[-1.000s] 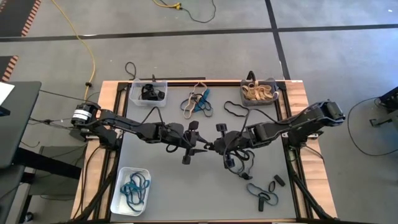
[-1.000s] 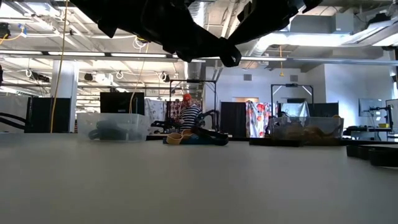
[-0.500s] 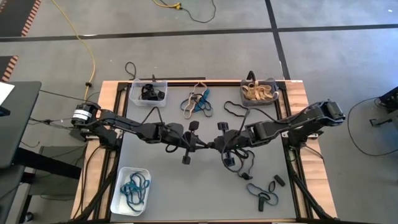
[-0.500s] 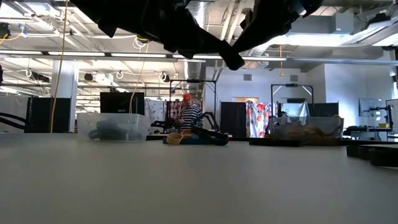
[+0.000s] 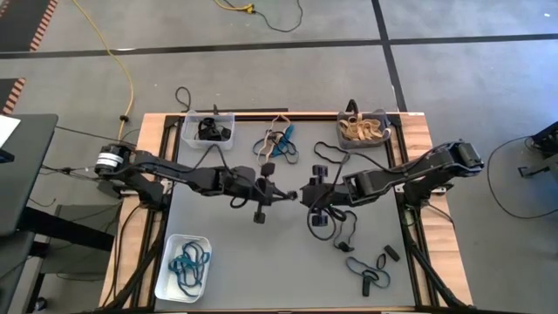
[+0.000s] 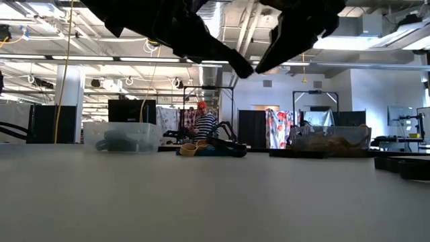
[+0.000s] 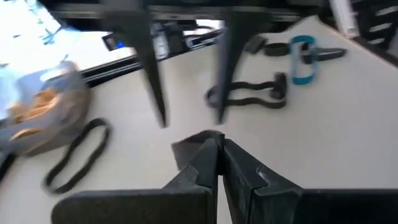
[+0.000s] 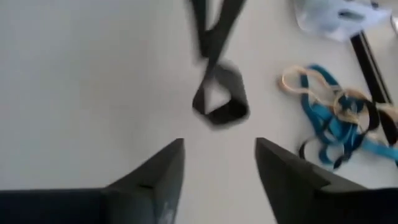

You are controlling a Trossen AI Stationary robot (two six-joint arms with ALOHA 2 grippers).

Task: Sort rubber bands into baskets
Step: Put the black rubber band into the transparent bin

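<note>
Mid-worktop handoff, looks like: left claw (image 5: 281, 195) is clenched on a black rubber band (image 8: 219, 99), right claw (image 5: 307, 197) spread wide, released. Clear plastic basket (image 5: 207, 129) of black bands sits at 11 o'clock, probably its destination.

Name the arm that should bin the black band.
Left: its pincer is shut on the black band, and the clear basket with black bands lies on its side. The right pincer is open.
</note>
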